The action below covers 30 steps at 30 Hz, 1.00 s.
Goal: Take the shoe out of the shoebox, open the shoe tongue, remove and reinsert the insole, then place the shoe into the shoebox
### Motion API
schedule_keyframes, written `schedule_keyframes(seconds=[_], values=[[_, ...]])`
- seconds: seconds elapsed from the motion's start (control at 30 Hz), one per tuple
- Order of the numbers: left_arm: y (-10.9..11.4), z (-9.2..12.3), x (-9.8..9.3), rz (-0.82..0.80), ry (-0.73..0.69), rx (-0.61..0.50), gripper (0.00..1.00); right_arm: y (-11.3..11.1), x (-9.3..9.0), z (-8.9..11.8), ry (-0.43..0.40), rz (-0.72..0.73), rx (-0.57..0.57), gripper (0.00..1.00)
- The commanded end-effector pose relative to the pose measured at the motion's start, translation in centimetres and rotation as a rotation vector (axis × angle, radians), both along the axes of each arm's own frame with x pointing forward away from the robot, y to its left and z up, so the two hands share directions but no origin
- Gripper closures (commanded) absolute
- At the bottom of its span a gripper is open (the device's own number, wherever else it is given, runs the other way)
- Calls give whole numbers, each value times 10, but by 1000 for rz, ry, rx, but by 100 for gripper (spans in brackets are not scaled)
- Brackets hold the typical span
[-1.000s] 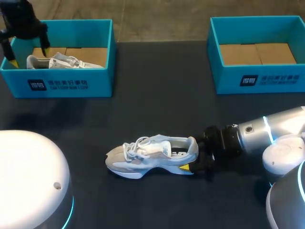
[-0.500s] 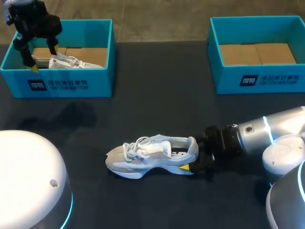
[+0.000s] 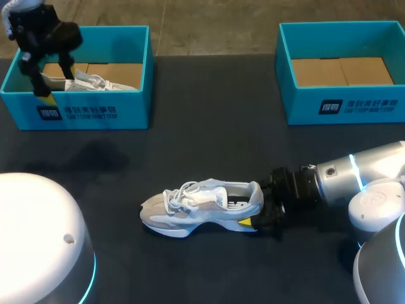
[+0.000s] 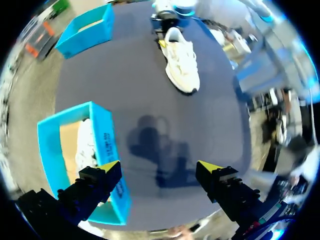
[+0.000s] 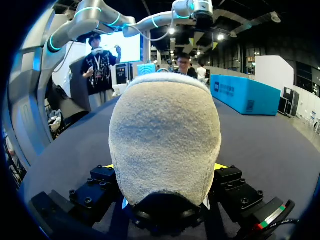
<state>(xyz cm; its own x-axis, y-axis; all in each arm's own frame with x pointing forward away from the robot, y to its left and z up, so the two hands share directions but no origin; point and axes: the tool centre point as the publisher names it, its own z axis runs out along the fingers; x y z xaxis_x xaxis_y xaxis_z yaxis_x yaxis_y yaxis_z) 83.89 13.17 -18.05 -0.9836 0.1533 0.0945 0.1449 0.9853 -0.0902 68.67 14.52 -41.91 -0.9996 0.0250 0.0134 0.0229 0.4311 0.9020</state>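
Two teal shoeboxes stand at the back of a dark table (image 3: 209,126), with one shoe out in front of them.
The left shoebox (image 3: 85,111) sits at upper left with a second shoe (image 3: 95,82) inside, and the right shoebox (image 3: 342,104) sits at upper right. The shoe (image 3: 199,206) stands on its sole at lower centre, its long axis running left to right, toe to the left and heel to the right. The right gripper (image 3: 256,206) clamps the heel. The left gripper (image 3: 56,85) hangs over the left shoebox, fingers spread wide and holding nothing.
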Motion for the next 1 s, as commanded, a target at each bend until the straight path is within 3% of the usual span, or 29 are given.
schedule_keyframes(seconds=[0.03,0.27,0.53,0.57,0.63,1.0], values=[[-18,0,-33,538,59,111,0,4,0,-2,1,-1,-4,100],[-43,-13,-68,930,105,183,0,4,0,-2,1,-1,-4,100],[-77,-29,-92,1099,204,142,0,4,0,-2,1,-1,-4,100],[-82,-30,-96,1143,154,148,0,4,0,-2,1,-1,-4,100],[-94,-30,-111,1103,31,158,0,4,0,-2,1,-1,-4,100],[-94,-30,-111,1103,31,158,0,4,0,-2,1,-1,-4,100]])
